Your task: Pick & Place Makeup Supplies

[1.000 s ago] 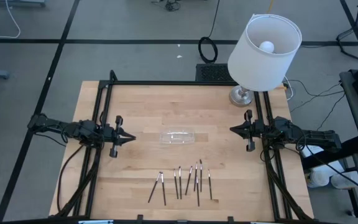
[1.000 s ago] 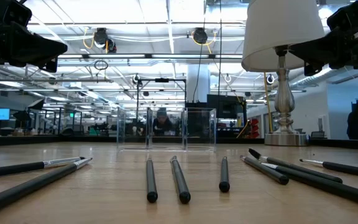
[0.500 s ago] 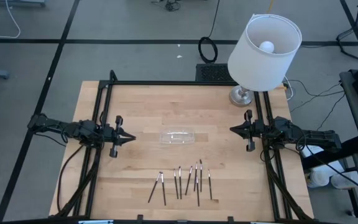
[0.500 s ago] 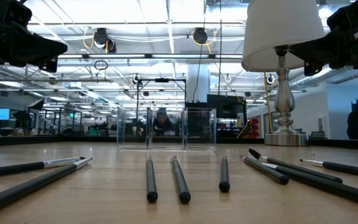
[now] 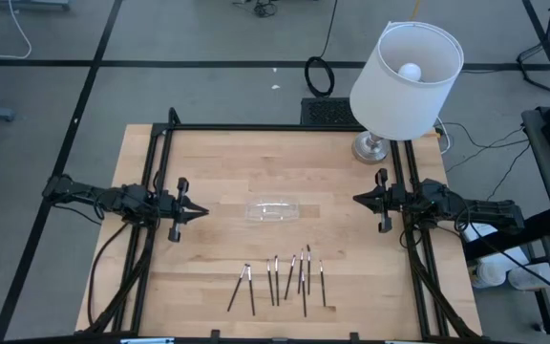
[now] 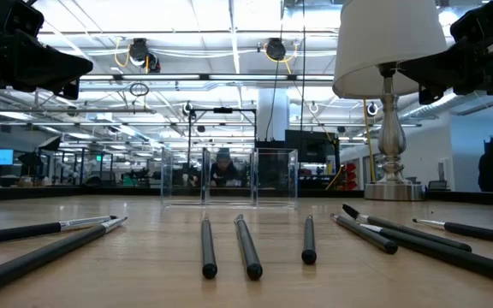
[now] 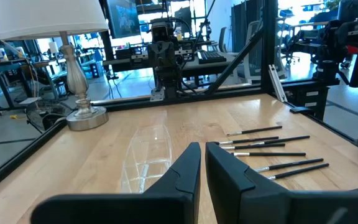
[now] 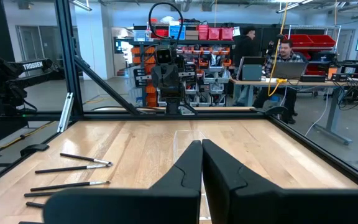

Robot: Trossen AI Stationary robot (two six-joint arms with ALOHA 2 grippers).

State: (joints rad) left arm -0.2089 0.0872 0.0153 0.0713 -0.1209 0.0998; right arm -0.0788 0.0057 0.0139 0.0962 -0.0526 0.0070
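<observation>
Eight or so makeup sticks (image 5: 283, 281) lie on the surface (image 5: 218, 162), near the clear tray (image 5: 272, 210) on its front-edge side. We see our left claw (image 5: 201, 208) and right claw (image 5: 357, 199) clenched, grasping nothing, flanking that tray.

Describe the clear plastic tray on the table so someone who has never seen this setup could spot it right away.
Start at the white-shaded lamp on the wooden table's far right corner, then look to the table's middle, between the two arms. The clear plastic tray lies there alone, apart from the row of makeup brushes along the near edge. Unlike those thin dark sticks, it is see-through, oblong and squared at the ends.
</observation>
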